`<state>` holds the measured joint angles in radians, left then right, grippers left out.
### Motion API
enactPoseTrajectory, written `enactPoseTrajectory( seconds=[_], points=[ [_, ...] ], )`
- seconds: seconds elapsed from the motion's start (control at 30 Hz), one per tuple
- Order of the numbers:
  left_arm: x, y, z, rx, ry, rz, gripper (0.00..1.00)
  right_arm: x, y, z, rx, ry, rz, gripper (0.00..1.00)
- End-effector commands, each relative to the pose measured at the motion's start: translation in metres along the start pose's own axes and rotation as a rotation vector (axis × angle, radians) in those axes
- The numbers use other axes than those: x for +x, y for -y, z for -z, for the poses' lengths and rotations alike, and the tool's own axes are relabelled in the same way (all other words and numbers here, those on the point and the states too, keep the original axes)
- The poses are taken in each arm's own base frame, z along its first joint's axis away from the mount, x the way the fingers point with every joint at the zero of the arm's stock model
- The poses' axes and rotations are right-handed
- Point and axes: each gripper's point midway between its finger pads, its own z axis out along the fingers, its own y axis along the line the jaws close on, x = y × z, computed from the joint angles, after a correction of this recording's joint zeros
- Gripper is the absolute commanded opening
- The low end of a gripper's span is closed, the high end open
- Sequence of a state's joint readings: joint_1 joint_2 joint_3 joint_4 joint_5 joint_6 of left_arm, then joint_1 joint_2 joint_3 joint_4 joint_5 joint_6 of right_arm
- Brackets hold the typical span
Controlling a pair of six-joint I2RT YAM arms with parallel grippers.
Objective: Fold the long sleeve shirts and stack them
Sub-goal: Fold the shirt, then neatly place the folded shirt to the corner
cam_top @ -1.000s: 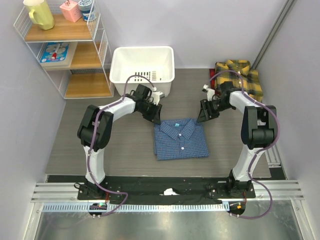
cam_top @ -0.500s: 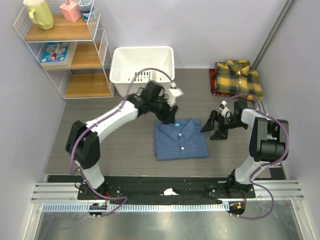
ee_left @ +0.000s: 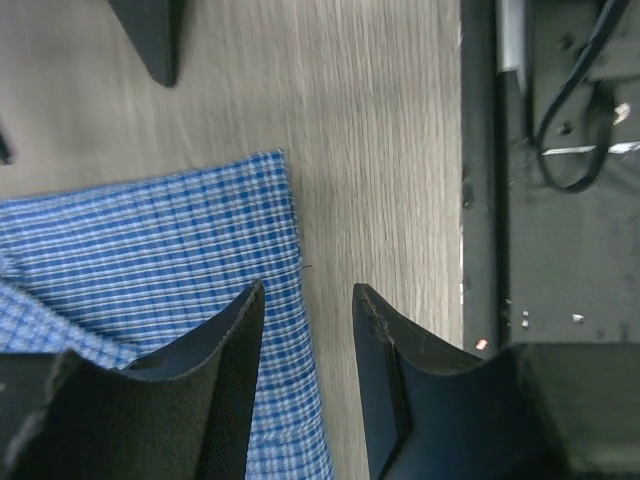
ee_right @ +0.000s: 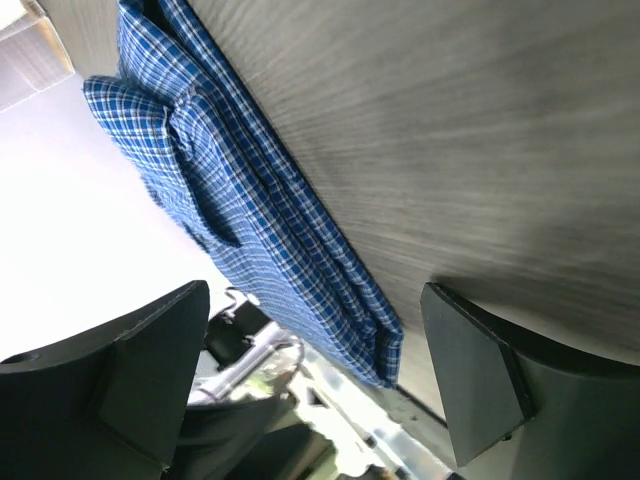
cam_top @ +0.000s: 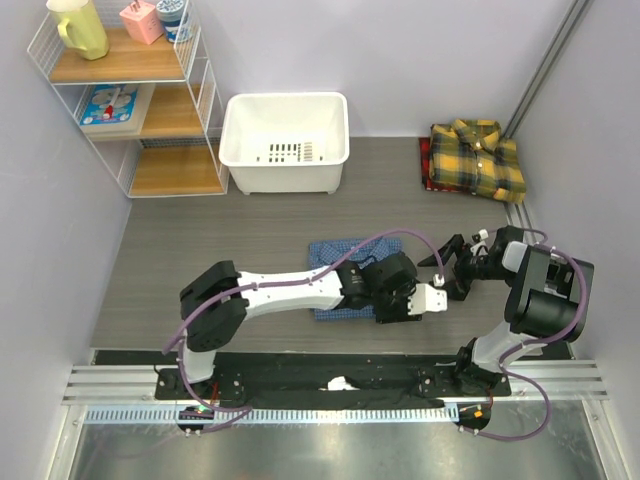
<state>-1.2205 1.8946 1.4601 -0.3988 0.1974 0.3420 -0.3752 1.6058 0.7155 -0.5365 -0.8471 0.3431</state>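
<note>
Grey wood-grain surface (cam_top: 200,250), pale walls, wire shelf (cam_top: 130,100) at upper left of the top view. Change since half a second ago: left arm (cam_top: 290,290) has left the shirt's top edge and now lies stretched low across the blue shirt (cam_top: 330,250) at centre frame, covering most of it. Right arm (cam_top: 535,290) has drawn back toward the lower right. Blue shirt is unmoved and folded. Left end effector (ee_left: 305,290): jaws partly apart with nothing between them, at the shirt's corner, one finger over check cloth and the other over bare wood; whether it touches the cloth cannot be told. Right end effector (ee_right: 315,288): spread wide, empty, near the shirt's edge but clear of it. Yellow plaid shirt (cam_top: 478,158) lies folded at upper right, well apart.
</note>
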Motion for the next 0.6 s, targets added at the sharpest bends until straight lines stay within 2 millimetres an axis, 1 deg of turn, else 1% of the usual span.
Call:
enactPoseTrajectory(
  seconds=[0.0, 0.07, 0.2, 0.33, 0.43, 0.47, 0.53, 0.57],
  points=[
    [0.001, -0.016, -0.021, -0.079, 0.042, -0.046, 0.42, 0.004, -0.008, 0.001, -0.049, 0.02, -0.054, 0.94],
    [0.0, -0.016, -0.028, -0.08, 0.054, -0.06, 0.43, 0.007, -0.006, -0.001, -0.049, 0.021, -0.09, 0.96],
    [0.003, -0.012, -0.04, -0.064, 0.054, -0.093, 0.44, 0.009, -0.004, -0.004, -0.058, 0.028, -0.117, 0.97],
    [0.014, -0.014, -0.057, -0.064, 0.024, -0.108, 0.42, 0.012, 0.003, -0.006, -0.031, 0.027, -0.148, 0.98],
    [0.019, -0.015, -0.059, -0.07, 0.013, -0.113, 0.33, 0.015, 0.01, -0.006, 0.01, 0.023, -0.167, 0.99],
    [0.019, -0.016, -0.057, -0.074, 0.018, -0.105, 0.25, 0.018, 0.013, -0.006, 0.023, 0.017, -0.178, 0.99],
    [0.016, -0.022, -0.051, -0.072, 0.046, -0.076, 0.15, 0.022, 0.018, -0.007, 0.047, 0.008, -0.199, 1.0],
    [0.014, -0.024, -0.047, -0.071, 0.059, -0.053, 0.07, 0.024, 0.023, -0.007, 0.074, 0.004, -0.212, 1.0]
  ],
)
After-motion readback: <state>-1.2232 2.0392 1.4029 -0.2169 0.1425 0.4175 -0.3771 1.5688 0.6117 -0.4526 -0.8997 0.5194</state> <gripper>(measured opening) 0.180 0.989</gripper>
